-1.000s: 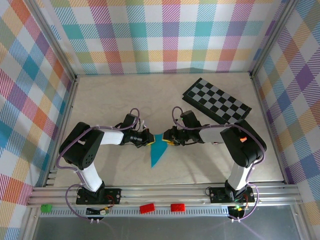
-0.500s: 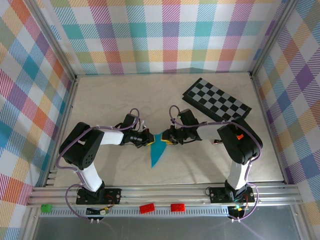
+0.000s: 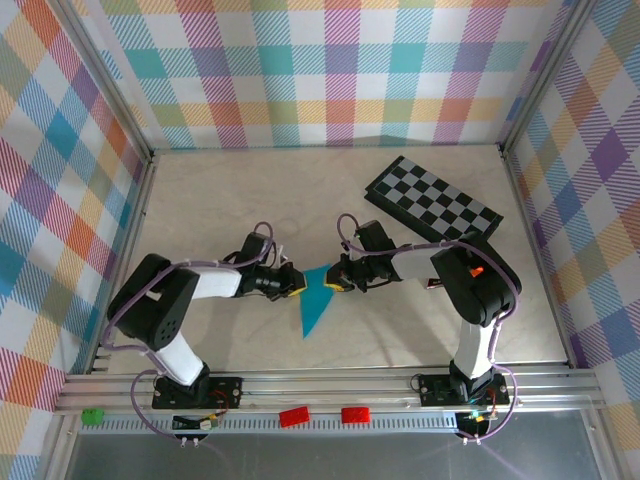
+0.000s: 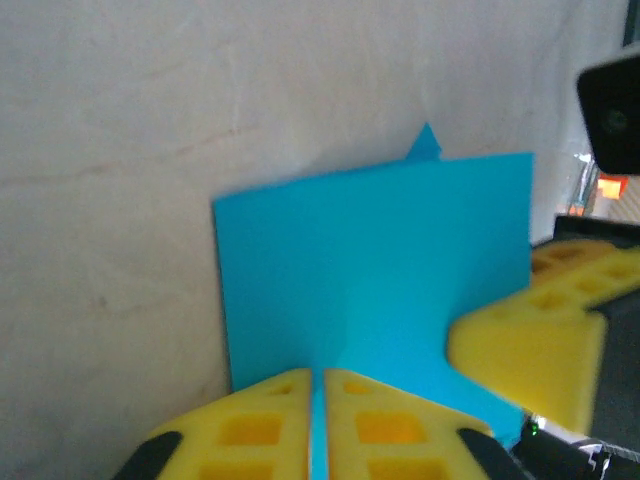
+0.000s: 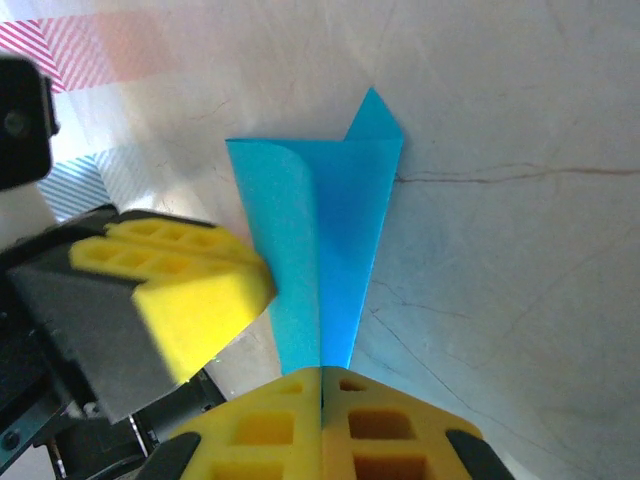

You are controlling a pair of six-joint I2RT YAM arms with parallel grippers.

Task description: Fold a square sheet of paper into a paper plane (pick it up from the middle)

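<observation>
Top view, left to right: the left gripper (image 3: 297, 283), just left of centre frame, is just opening at the left edge of the plane's (image 3: 315, 305) wide end. The plane, cyan and folded narrow, sits at centre frame between the two grippers, its wide end uppermost and its point aimed at the lower edge of the frame, over the pale table (image 3: 220, 200). The right gripper (image 3: 333, 283), just right of centre, is clenched on the opposite edge of the same wide end, so the two grippers face each other across the paper. A black-and-grey board (image 3: 435, 200) lies flat in the upper right, well apart from the plane. Left wrist view: the two yellow fingers (image 4: 250, 430) at bottom centre are slightly apart with a thin line of cyan between them. The plane rises from them as a broad flat panel, and a yellow finger of the right gripper meets its lower right corner. Right wrist view: a finger of the left gripper touches the plane's left flap at mid-left. The right gripper's own fingers at bottom centre are shut on the centre crease.
</observation>
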